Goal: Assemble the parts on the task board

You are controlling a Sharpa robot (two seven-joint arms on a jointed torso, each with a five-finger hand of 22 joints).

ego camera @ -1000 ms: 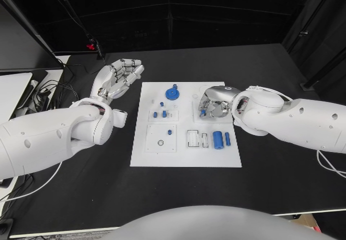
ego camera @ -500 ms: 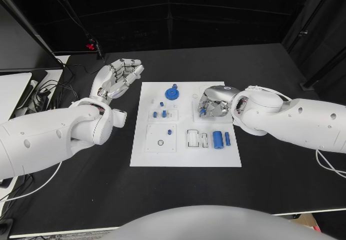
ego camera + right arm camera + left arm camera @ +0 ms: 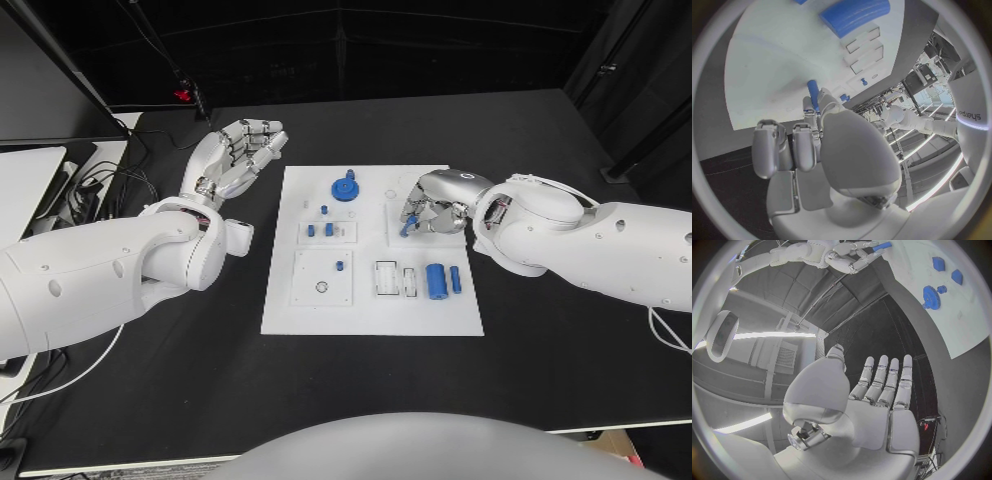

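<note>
The white board (image 3: 371, 250) lies flat in the middle of the black table (image 3: 548, 140), with the blue parts spread over it. The right hand (image 3: 437, 204) hovers over the board's far right section and pinches a small blue peg (image 3: 813, 94) between its fingertips; the right wrist view shows the peg standing out past the fingertips, its long axis pointing toward the board surface. The remaining fingers of that hand are curled in close.

The left hand (image 3: 235, 155) rests off the board, beside its far left corner, with its fingers straight, close together and holding nothing (the left wrist view confirms an empty palm).

Parts not in hand:
- A blue gear (image 3: 345, 186) sits near the board's far edge.
- Small blue pins (image 3: 320, 229) stand in a block on the left half.
- A large blue cylinder (image 3: 434, 279) and a thinner blue rod (image 3: 456, 278) lie side by side on the near right, long axes running near to far.

Governing relation: the held peg is directly above the right section and aimed downward, so the target seat probably lies just under the fingertips. Which hole it is meant for cannot be determined, as the hand covers that area. The right hand is much the nearer to this section; the left hand is well apart from it.
</note>
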